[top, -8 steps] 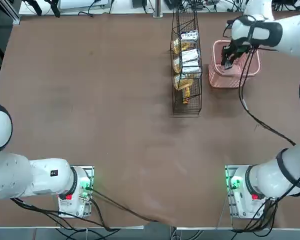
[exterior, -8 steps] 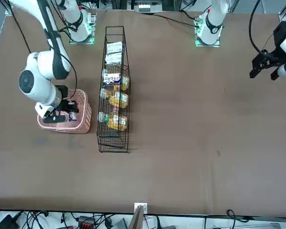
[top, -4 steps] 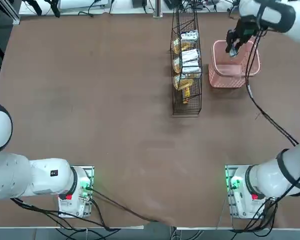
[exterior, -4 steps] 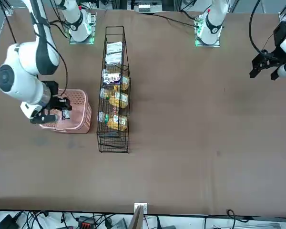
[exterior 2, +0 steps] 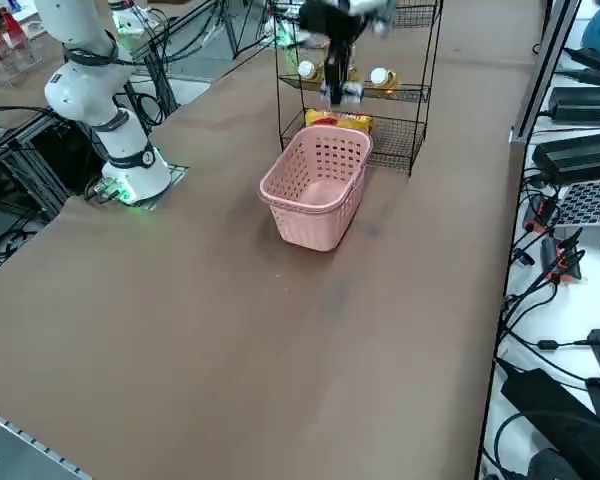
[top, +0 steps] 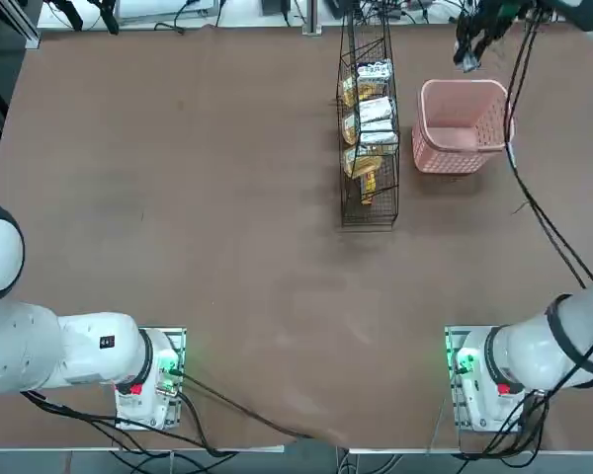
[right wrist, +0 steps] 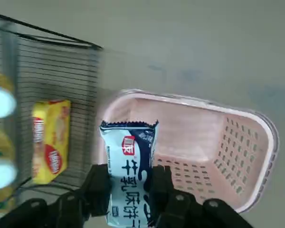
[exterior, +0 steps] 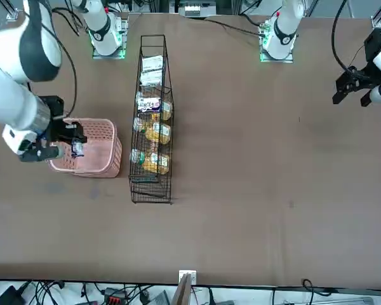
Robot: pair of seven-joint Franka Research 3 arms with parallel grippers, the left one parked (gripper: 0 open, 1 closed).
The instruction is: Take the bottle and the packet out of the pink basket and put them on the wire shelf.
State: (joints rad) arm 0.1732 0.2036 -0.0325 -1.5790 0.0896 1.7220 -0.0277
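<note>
Right gripper: the right gripper (right wrist: 128,190) hangs in the air above the pink basket (right wrist: 237,142), clear of its rim, its two fingers (right wrist: 100,187) clamped on the packet.
Packet: the white packet (right wrist: 129,175) with dark print stands upright between the fingers, its crimped upper edge sticking out past the fingertips; in the front view the packet (exterior: 77,149) shows at the gripper's tip, above the basket's near rim.
Packet and basket: the packet is outside the basket, held over it and not touching it.
Pink basket: the basket (top: 430,128) sits on the table (top: 227,197) just beside the wire shelf; the part of its floor that the top view shows is bare.
Wire shelf: the black wire shelf (top: 354,212) stands between the basket and the middle of the table, its tiers carrying white packets (top: 376,111), yellow packets (right wrist: 50,142) and white-capped bottles (exterior 2: 380,76).
Bottle: which of the bottles on the shelf is the task's own, I cannot tell.
Gripper and shelf: in the right side view the gripper (exterior 2: 338,92) hangs in front of the shelf's upper tiers, above the basket's far end.
</note>
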